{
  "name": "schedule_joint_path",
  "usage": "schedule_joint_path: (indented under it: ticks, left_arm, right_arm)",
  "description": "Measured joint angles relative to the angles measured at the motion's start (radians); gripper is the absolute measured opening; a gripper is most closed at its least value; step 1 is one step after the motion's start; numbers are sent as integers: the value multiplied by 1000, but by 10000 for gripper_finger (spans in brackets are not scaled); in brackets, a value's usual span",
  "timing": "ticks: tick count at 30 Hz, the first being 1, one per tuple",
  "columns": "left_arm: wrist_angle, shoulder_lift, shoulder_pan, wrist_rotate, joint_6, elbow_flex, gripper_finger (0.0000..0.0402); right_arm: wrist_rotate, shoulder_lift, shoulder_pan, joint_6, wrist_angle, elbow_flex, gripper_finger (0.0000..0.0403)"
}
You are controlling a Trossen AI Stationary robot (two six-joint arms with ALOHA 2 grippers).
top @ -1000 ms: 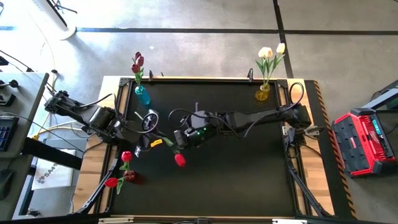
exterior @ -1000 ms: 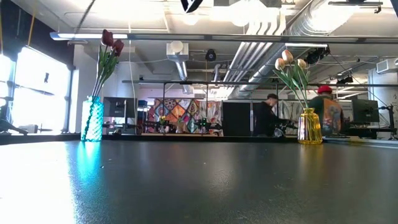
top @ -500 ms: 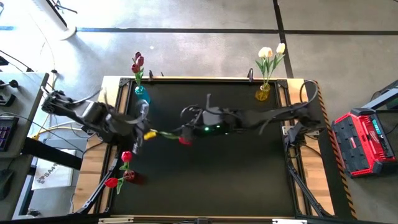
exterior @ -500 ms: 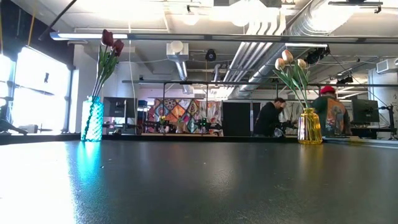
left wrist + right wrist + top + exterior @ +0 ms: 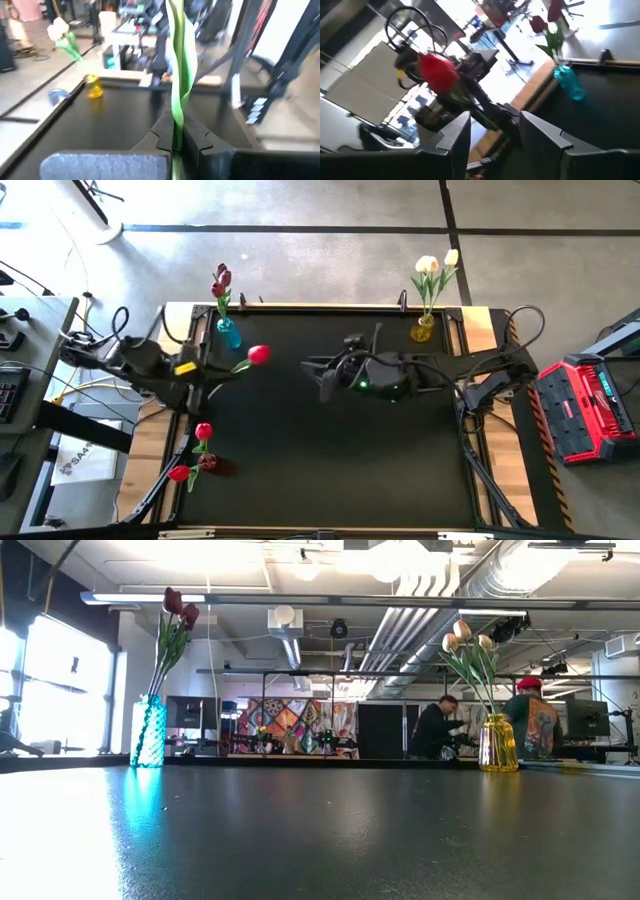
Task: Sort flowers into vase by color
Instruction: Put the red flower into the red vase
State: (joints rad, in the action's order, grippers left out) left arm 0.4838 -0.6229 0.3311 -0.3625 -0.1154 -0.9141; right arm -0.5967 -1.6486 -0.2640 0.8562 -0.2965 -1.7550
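My left gripper (image 5: 197, 371) is shut on a red tulip whose head (image 5: 258, 354) points toward the table's middle. My right gripper (image 5: 325, 378) stands open and empty at mid-table, facing that flower (image 5: 438, 73). At the far left a blue vase (image 5: 228, 332) holds dark pink tulips (image 5: 221, 280). A yellow vase (image 5: 423, 329) at the far right holds cream tulips (image 5: 432, 266). A red vase (image 5: 209, 464) on the near left holds red tulips (image 5: 203, 430). The low view shows both far vases (image 5: 150, 730) (image 5: 498, 743) and no gripper. My left gripper pinches the tulip's green stem (image 5: 176, 131) near its lower end between its two fingers. The stem and leaf (image 5: 178, 65) run straight out ahead of the fingertips, along the fingers. The flower is lifted clear of the table, its head toward the right.
The black table top (image 5: 340, 460) lies bare between the vases. A red tool case (image 5: 585, 410) stands beyond the right edge. People (image 5: 437, 727) stand in the room behind the far edge.
My right gripper has opened, let go of the red tulip and drawn back toward the table's right. My left gripper has carried the tulip toward the left and far edges; the head has swung from the near middle up toward the blue vase.
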Motion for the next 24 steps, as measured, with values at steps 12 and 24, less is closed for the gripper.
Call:
schedule_joint_path:
  ticks: [12, 24]
  left_arm:
    - [-341, 366, 60, 221, -115, 344, 0]
    - [-627, 542, 65, 491, -202, 571, 0]
  right_arm:
    - [1, 1, -12, 133, -152, 0, 157]
    - [-2, 1, -9, 183, -163, 0, 157]
